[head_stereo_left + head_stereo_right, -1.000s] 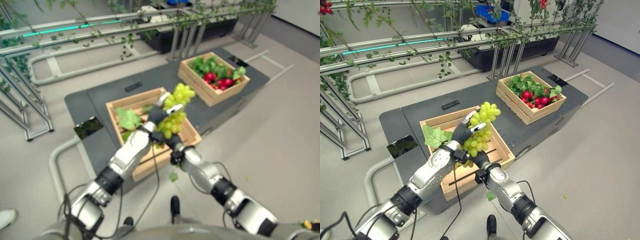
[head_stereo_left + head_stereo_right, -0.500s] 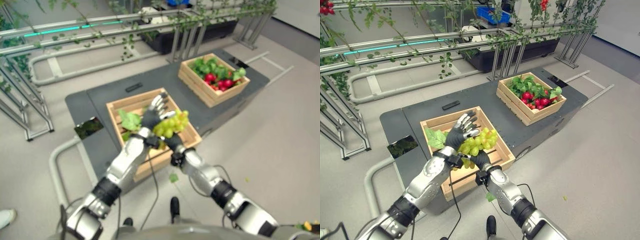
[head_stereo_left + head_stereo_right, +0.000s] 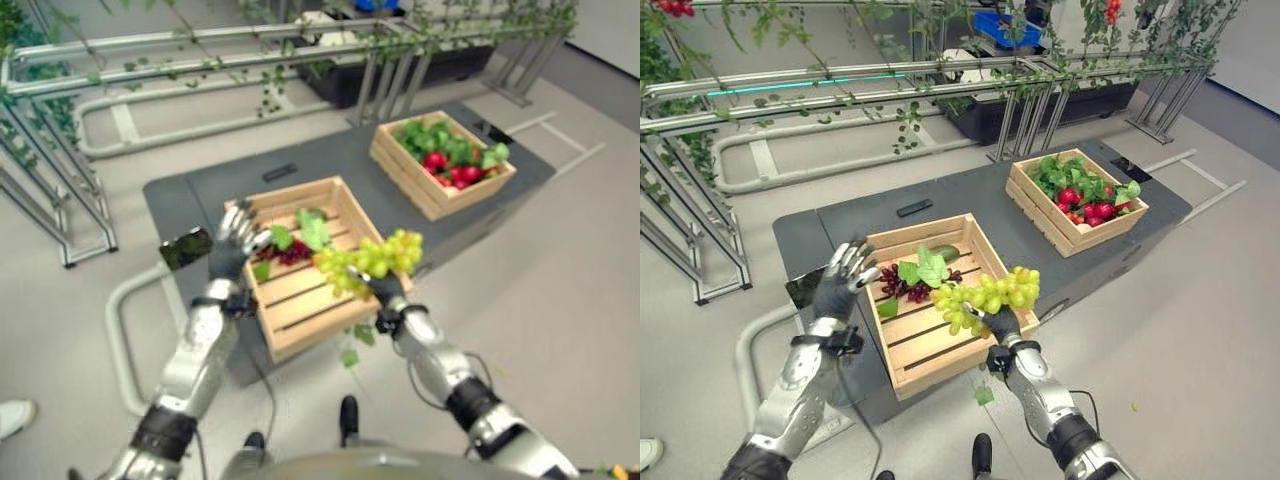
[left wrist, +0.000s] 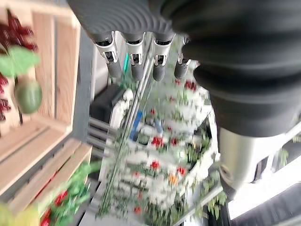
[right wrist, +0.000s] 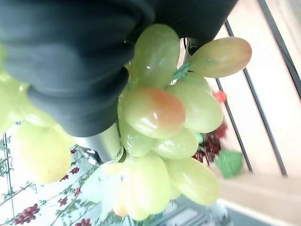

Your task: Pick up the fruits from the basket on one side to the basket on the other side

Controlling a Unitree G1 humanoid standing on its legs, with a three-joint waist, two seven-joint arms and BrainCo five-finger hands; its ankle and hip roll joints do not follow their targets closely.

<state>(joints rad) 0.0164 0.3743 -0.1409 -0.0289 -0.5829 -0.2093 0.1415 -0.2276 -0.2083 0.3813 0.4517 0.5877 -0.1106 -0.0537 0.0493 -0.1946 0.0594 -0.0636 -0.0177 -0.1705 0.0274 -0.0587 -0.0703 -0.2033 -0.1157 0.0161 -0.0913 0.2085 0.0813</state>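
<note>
- Two wooden crates stand on the dark bench (image 3: 970, 205): the near crate (image 3: 940, 335) in front of the robot and the far crate (image 3: 1076, 205) well apart from it, toward the bench's right end.
- One bunch of green grapes (image 3: 990, 296) is in the air over the near crate's right front corner.
- Inside the near crate lie one bunch of dark red grapes (image 3: 902, 288), a few green leaves (image 3: 925, 267) and one dark green fruit (image 3: 945, 254) behind the leaves; its front slats are bare.
- The far crate holds a heap of green leaves and red fruits (image 3: 1085, 200); they overlap too much to count.
- One small black object (image 3: 914, 207) lies on the bench behind the near crate; what it is cannot be made out.
- The right robot hand (image 3: 1000, 322) is mostly hidden under the green grapes; in its wrist view the dark cover sits against the bunch and a fingertip shows between the berries, so it is clenched round the bunch from below.
- The left robot hand (image 3: 839, 282) is raised just beside the near crate's left wall, fingers (image 4: 135, 63) straight and spread, holding and touching nothing.
- A green leaf (image 3: 983, 395) lies on the floor below the near crate's front edge.
</note>
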